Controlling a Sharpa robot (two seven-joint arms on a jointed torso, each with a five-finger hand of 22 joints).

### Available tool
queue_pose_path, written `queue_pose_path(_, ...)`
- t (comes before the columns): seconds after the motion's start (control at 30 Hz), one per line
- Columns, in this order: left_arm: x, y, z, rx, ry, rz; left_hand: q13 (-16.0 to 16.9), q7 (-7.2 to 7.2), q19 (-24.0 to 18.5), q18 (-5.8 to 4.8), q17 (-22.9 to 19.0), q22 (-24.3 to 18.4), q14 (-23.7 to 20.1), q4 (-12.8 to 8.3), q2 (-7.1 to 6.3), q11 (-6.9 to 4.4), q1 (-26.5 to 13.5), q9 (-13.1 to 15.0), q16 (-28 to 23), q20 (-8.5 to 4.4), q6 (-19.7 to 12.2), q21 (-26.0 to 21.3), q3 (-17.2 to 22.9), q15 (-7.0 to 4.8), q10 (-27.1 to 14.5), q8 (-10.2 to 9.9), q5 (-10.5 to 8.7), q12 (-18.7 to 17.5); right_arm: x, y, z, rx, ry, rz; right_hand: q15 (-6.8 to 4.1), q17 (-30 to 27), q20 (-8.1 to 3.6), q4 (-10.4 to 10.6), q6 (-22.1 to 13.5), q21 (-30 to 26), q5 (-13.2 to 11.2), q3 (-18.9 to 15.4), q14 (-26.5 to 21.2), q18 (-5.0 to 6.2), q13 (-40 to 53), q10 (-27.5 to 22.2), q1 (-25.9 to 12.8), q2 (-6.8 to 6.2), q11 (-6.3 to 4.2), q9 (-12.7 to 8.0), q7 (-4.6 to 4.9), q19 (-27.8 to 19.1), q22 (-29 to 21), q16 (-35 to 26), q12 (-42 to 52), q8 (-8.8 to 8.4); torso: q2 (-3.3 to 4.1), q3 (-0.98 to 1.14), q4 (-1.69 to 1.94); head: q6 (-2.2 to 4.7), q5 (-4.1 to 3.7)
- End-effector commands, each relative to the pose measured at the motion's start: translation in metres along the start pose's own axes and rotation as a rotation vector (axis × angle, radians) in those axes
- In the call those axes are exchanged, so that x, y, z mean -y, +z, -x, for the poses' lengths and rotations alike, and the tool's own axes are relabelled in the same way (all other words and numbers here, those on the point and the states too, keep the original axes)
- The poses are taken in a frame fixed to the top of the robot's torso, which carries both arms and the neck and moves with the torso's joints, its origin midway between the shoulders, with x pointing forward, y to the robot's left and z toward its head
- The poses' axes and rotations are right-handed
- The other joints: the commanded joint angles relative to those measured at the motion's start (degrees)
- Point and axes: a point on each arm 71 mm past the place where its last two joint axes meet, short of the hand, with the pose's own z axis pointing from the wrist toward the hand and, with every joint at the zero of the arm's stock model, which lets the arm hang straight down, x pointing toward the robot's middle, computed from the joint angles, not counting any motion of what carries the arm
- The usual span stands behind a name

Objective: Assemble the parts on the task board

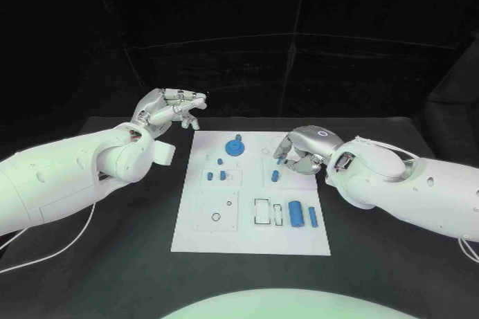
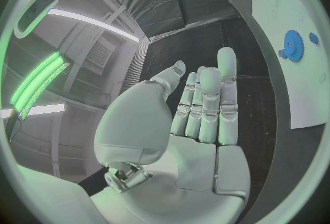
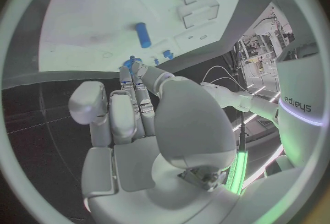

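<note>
**Right hand pinches a peg over the board**

Fingers of the right hand [image 1: 297,153] curl down, pinching a small blue peg [image 1: 277,174] above the board [image 1: 300,243]. It looks light, stiff and slick; best held by its sides. Nearer lie two cylinders [image 1: 296,212]; farther, a gear [image 1: 234,148]. Beyond, the left hand [image 1: 169,108] hovers empty, fingers loosely apart. "Sharpa" reads on the robot's body.

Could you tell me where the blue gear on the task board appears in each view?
Head view: blue gear near the task board's far edge.
Left wrist view: gear beyond the left hand.
Right wrist view: I cannot make it out.
Shared landmark: the task board.
</note>
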Motion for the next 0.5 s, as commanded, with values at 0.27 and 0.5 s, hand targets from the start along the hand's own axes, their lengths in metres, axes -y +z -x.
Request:
queue_pose_path(0.27, 0.001, 0.004, -0.010, -0.033, -0.023, -0.008, 0.09, 0.04, -0.32, 0.71, -0.11, -0.12, -0.44, -0.05, -0.21, 0.05, 0.41, -0.03, -0.36, 0.17, -0.65, -0.40, -0.41, 0.02, -0.55, 0.33, -0.11, 0.24, -0.057, 0.015, -0.002, -0.005, 0.074, 0.136, -0.26, 0.10, 0.03, -0.11, 0.02, 0.25, 0.29, 0.54, 1.59, -0.86, 0.08, 0.38, -0.78, -0.35, 0.00, 0.00, 0.31, 0.27, 0.07, 0.33, -0.39, -0.40, 0.12, -0.08, 0.10, -0.52, 1.31)
queue_pose_path(0.5, 0.001, 0.005, -0.014, -0.040, -0.027, -0.014, 0.09, 0.04, -0.32, 0.71, -0.11, -0.12, -0.44, -0.05, -0.21, 0.05, 0.41, -0.03, -0.36, 0.17, -0.65, -0.40, -0.41, 0.02, -0.55, 0.33, -0.11, 0.24, -0.081, 0.028, -0.019, -0.065, 0.062, 0.191, -0.21, 0.08, 0.03, 0.09, 0.00, 0.35, 0.20, 0.49, 1.59, -0.87, 0.08, 0.33, -1.32, -0.48, 0.06, -0.01, 0.36, 0.27, 0.19, 0.40, -0.47, -0.46, 0.07, -0.12, 0.04, -0.95, 2.05)
